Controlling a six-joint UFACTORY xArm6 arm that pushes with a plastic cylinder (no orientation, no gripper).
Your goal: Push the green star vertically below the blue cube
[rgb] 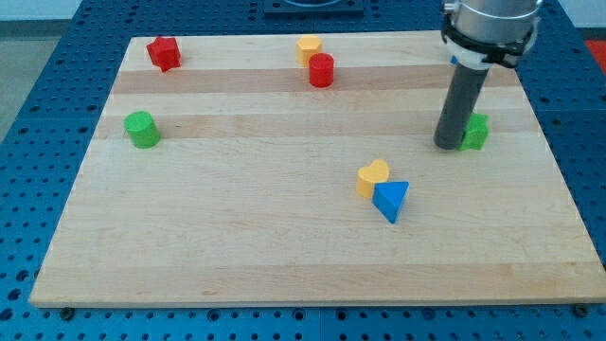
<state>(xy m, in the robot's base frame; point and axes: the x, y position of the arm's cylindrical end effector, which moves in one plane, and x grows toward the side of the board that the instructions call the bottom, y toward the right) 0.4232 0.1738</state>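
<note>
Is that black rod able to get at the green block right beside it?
Probably yes. My tip already stands right against the view's left side of the green block, which it partly hides, and nothing lies between them. The block's shape is hard to make out.

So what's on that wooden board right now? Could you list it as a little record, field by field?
board: wooden board on a blue perforated table
my tip: touching the left side of the green block, view's right
red blocks: star-like top left; cylinder top middle
yellow blocks: one behind the red cylinder; heart touching the blue block
green cylinder: view's left
</note>
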